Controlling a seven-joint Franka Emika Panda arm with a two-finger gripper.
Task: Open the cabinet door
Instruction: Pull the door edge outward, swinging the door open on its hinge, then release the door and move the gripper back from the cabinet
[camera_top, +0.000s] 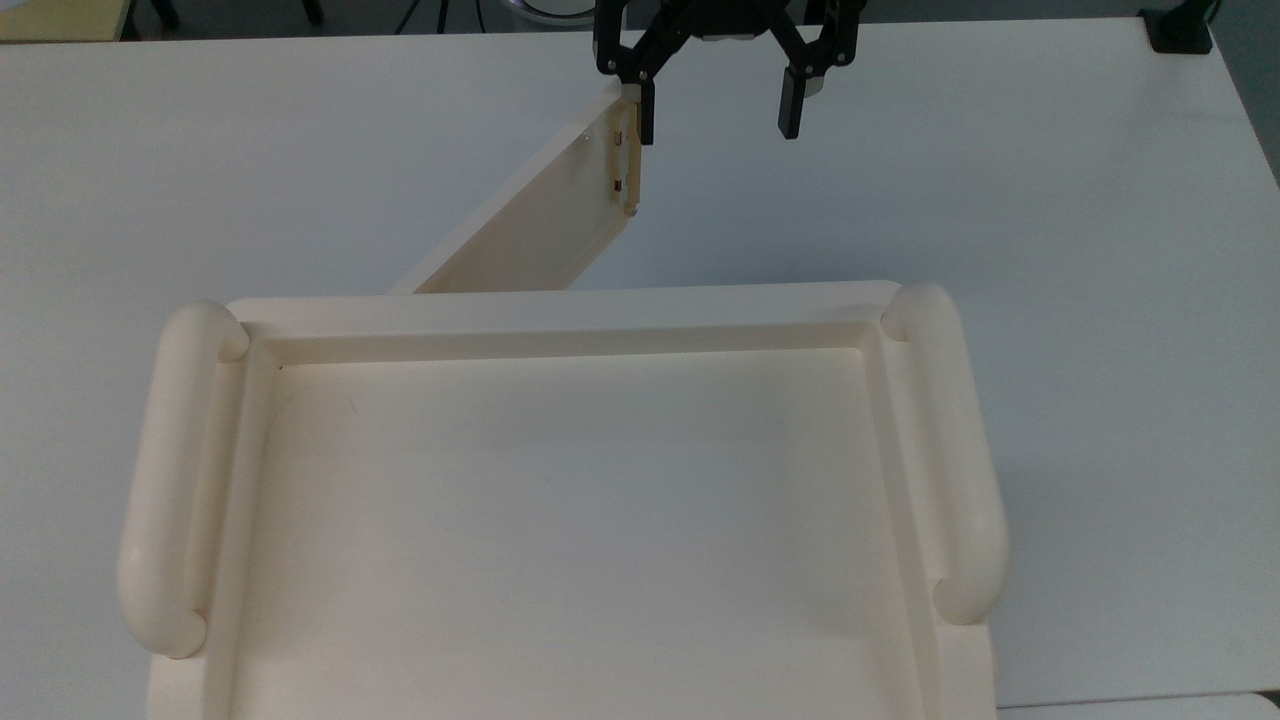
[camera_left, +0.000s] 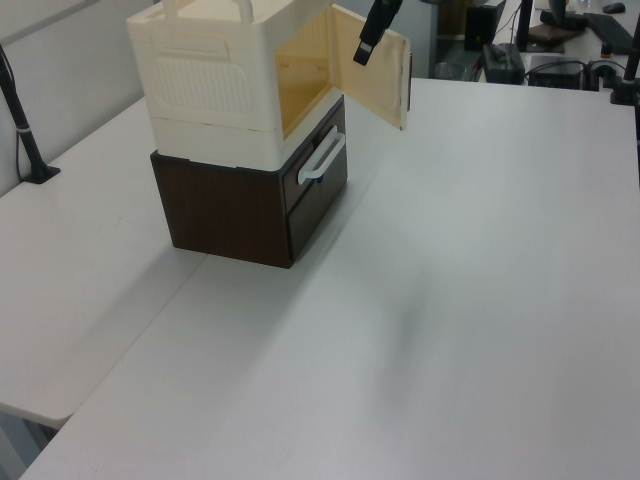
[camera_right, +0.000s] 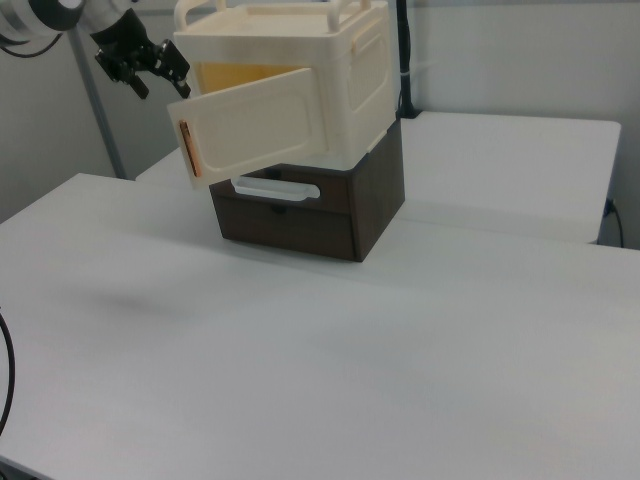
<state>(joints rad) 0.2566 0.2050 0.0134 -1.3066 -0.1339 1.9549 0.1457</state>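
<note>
The cabinet door (camera_top: 540, 225) is a thin cream panel standing partly open. It swings out from the cream cabinet (camera_right: 320, 60), with brass fittings near its free edge. My gripper (camera_top: 717, 118) is open at the top view's upper edge, with nothing between its fingers. One fingertip (camera_top: 646, 120) rests against the door's free edge on the inner side; the other hangs free to the top view's right. In the left view the gripper (camera_left: 372, 30) is in front of the door (camera_left: 385, 85). In the right view the gripper (camera_right: 160, 75) hovers just above the door (camera_right: 260, 130).
The cream cabinet has a recessed tray-like top (camera_top: 560, 330) with two tubular handles and sits on a dark brown drawer unit (camera_left: 230, 210) with a white handle. All stands on a white table (camera_left: 450, 300). Monitors and cables crowd the far side.
</note>
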